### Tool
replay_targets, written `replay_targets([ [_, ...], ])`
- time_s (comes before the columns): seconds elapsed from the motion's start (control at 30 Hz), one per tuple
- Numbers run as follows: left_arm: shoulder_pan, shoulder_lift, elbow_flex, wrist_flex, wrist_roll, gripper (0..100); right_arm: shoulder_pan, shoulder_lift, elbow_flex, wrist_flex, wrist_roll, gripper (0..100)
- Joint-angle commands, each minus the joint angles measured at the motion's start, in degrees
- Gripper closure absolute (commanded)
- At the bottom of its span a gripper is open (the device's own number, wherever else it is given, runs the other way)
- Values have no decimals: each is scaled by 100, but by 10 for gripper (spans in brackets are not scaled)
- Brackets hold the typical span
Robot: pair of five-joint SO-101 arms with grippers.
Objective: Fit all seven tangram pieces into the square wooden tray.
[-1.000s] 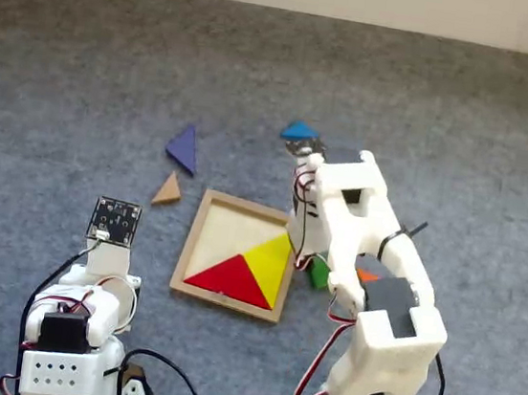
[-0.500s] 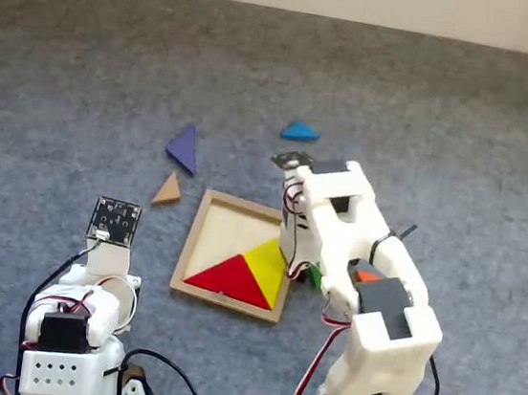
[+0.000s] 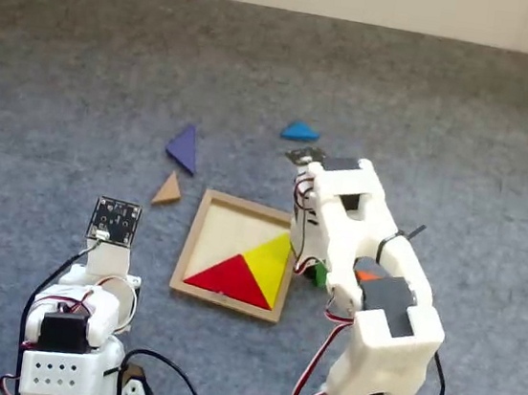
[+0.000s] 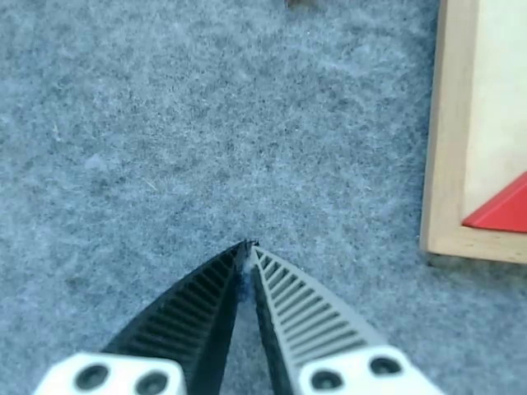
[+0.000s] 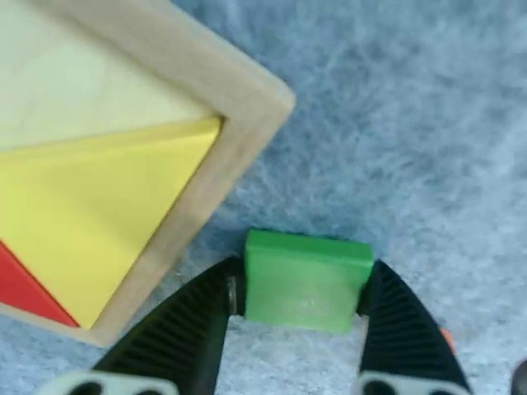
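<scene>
Green piece [image 5: 305, 280] sits on the grey carpet [image 3: 88, 60], just outside the tray's [image 3: 190, 241] right rim, near its near-right corner. The right pincer [image 5: 300, 288] is clamped on it, one finger on each side. I can't tell whether it's lifted off the surface yet.

Change over the last second: the right arm's wrist swung in toward the tray, then back out to roughly where it was. The green piece hasn't visibly shifted in the high view. My read is no net progress, a re-seat or hesitation rather than a carry.

Tray status: yellow triangle [image 3: 269, 261] and red triangle [image 3: 228, 277] are in, filling the near-right half. That's two of seven, with five still outside.

Edges and room:
- The rim stands proud between green and the tray floor, so the piece probably needs lift before it goes sideways.
- Yellow lies tight against the right rim, so there's no slot there. The bare floor is the far-left half.
- Orange piece [image 3: 367, 277] is near green, partly under the right arm.
- Blue piece [image 3: 298, 130], purple triangle [image 3: 184, 147] and tan triangle [image 3: 168, 189] lie beyond the tray, the last two well apart from the right arm, blue close by its wrist.
- Left pincer [image 4: 249, 251] is closed and empty over bare surface, near the tray's left rim. It's not in the carry path.
</scene>
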State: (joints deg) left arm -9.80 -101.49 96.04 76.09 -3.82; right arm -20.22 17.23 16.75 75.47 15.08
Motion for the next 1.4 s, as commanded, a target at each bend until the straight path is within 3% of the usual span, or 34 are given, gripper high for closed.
replay_targets([
  [0.0, -48, -215, 119, 44, 44, 994, -31, -75, 31, 13, 62, 854],
  [0.23, -48, -215, 119, 44, 44, 994, -22, -716, 75, -13, 62, 854],
  [0.7, -48, -215, 119, 44, 44, 994, 13, -3178, 1991, -1692, 35, 854],
  [1.1, -48, -215, 119, 44, 44, 994, -743, -3530, 2615, -3363, 26, 854],
  [1.37, -48, -215, 119, 44, 44, 994, -1710, -3398, 2624, -3960, 26, 854],
])
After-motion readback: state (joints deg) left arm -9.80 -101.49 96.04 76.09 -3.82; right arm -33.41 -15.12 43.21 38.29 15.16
